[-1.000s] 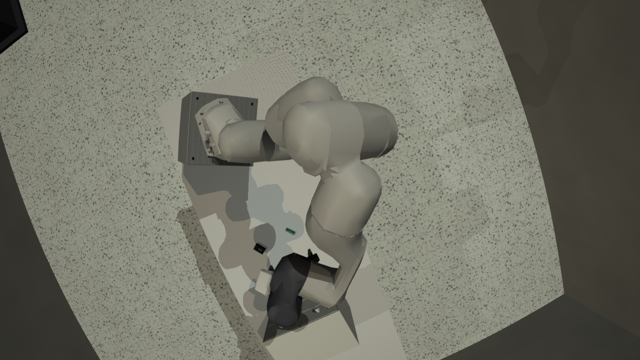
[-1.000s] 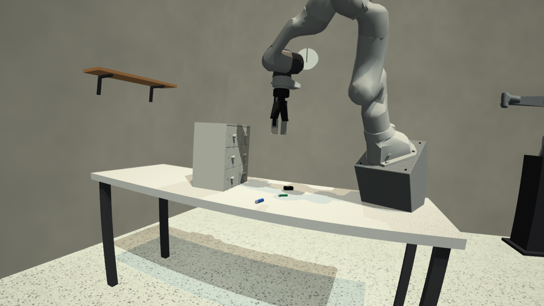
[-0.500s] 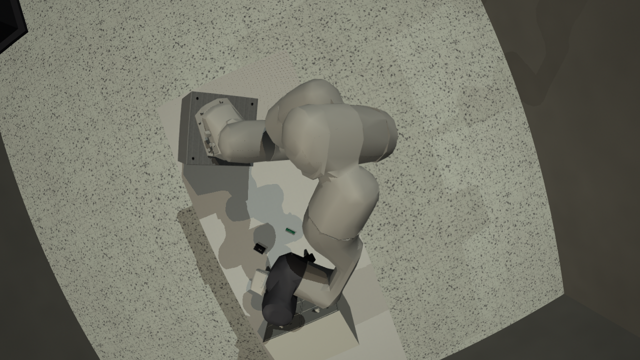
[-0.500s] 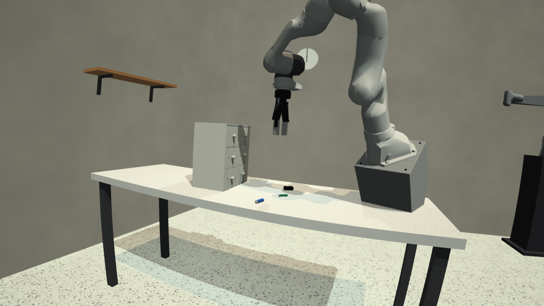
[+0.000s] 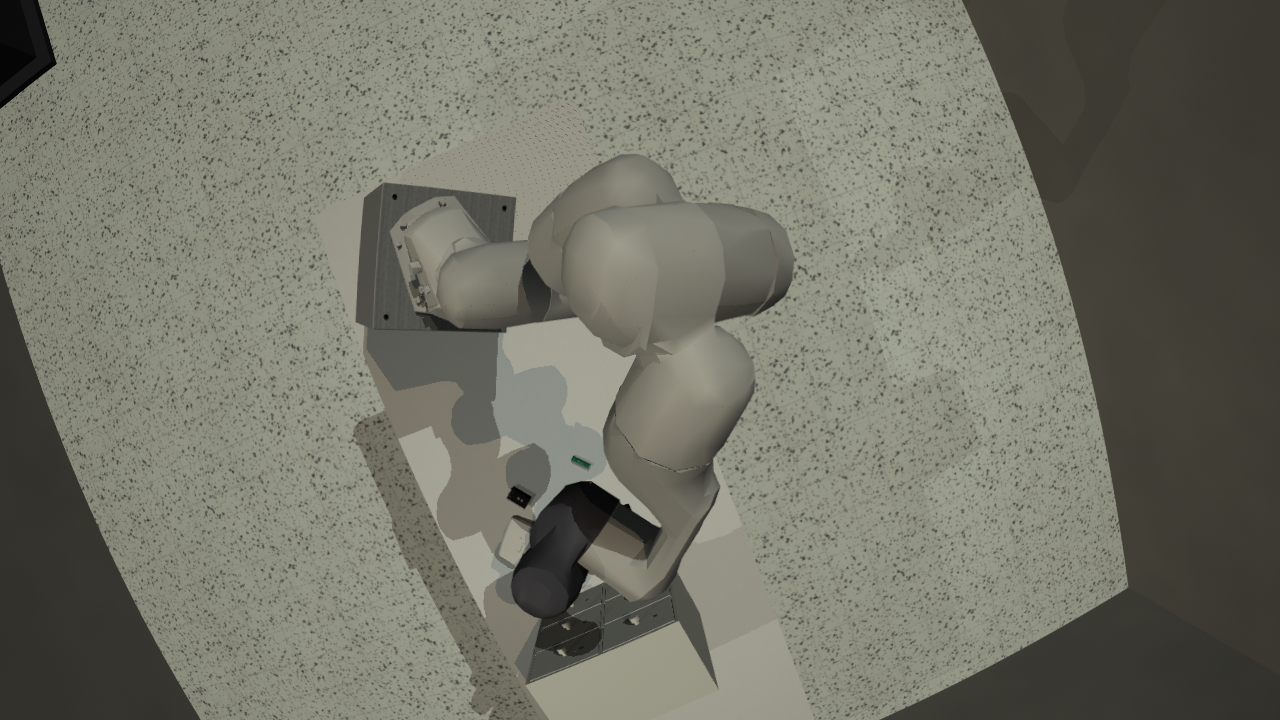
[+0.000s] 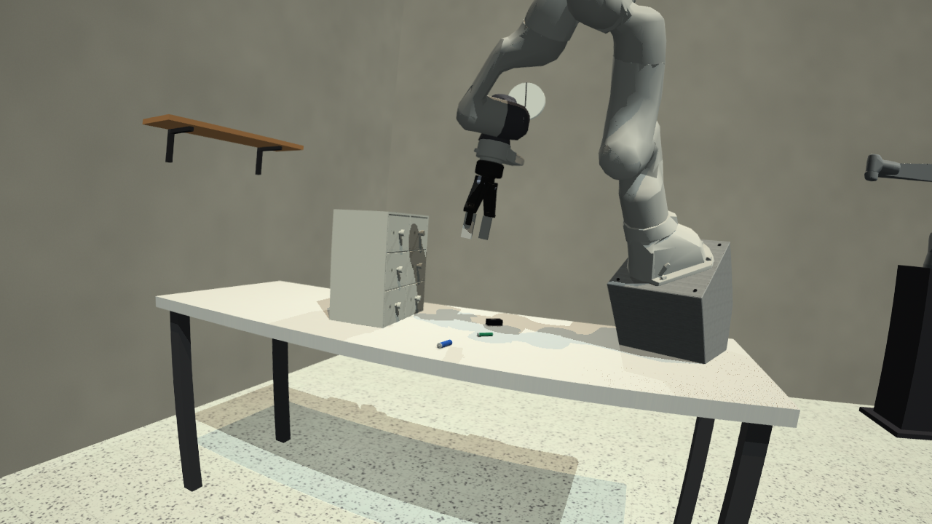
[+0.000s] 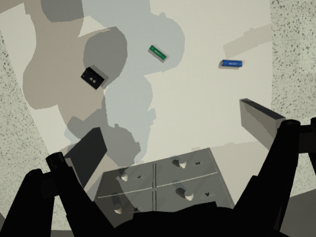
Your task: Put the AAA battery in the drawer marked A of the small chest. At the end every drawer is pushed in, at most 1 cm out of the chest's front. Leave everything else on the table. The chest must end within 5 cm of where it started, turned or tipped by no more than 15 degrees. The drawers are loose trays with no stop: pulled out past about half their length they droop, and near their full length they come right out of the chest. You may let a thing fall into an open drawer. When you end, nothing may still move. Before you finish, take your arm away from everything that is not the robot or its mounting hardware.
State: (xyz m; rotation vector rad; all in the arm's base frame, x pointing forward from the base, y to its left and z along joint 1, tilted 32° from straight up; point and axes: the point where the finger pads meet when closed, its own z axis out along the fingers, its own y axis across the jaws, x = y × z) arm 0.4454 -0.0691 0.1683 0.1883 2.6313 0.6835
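Observation:
The small chest (image 6: 378, 267) stands on the white table with its drawer front (image 7: 164, 184) facing my base. It has two columns of drawers with small knobs, and all look pushed in. I cannot read the drawer marks. A small blue cylinder with a grey tip (image 6: 444, 343) (image 7: 231, 63) lies near the table's front edge. A small green cylinder (image 6: 483, 334) (image 7: 158, 52) (image 5: 580, 462) lies a little behind it. I cannot tell which of them is the AAA battery. My gripper (image 6: 477, 231) (image 7: 170, 126) is open and empty. It hangs high above the table, just in front of the chest's top.
A small black block (image 6: 494, 322) (image 7: 92, 78) lies on the table behind the green cylinder. My grey pedestal (image 6: 670, 306) stands on the table's right end. A wooden shelf (image 6: 221, 133) hangs on the wall to the left. A black stand (image 6: 906, 338) is on the floor at far right.

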